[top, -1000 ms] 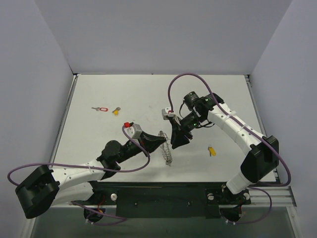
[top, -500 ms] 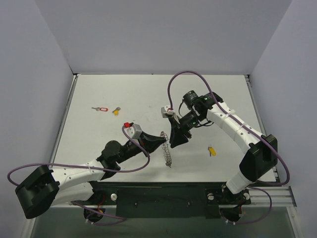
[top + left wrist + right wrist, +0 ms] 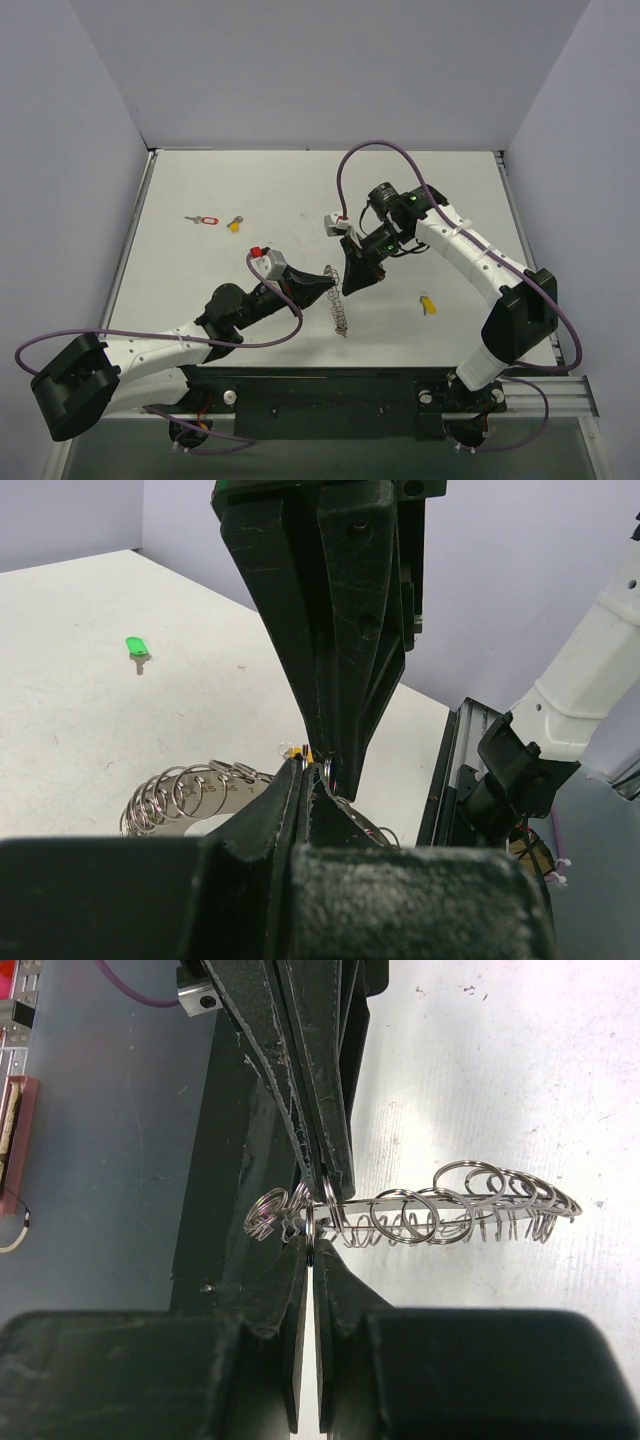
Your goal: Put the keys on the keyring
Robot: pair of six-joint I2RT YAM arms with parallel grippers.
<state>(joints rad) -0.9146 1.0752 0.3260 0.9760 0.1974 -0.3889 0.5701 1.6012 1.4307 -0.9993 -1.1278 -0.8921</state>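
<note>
The keyring (image 3: pixel 340 312), a floppy silver strip of small rings, hangs between my two grippers above the table's middle. My left gripper (image 3: pixel 327 279) is shut on its upper end; in the left wrist view (image 3: pixel 305 771) the rings (image 3: pixel 185 792) spread to the left of its tips. My right gripper (image 3: pixel 348 288) meets it tip to tip and is shut on one small ring at that same end (image 3: pixel 318 1243); the rest of the keyring (image 3: pixel 460 1210) trails toward the table's front. A red-tag key (image 3: pixel 204 220) and a yellow key (image 3: pixel 235 224) lie far left. Another yellow key (image 3: pixel 427 304) lies right. A green key (image 3: pixel 135 646) lies farther off.
The right arm (image 3: pixel 470 255) arches over the table's right half, its purple cable (image 3: pixel 345 180) looping above. The left arm (image 3: pixel 190 335) lies along the near left. The table's front rail (image 3: pixel 330 395) runs below both grippers. Walls close in on the left and right.
My right gripper has shifted slightly left and closer to the left gripper's tips. The keyring now hangs narrower and straighter below them. The keys on the table have not moved.
</note>
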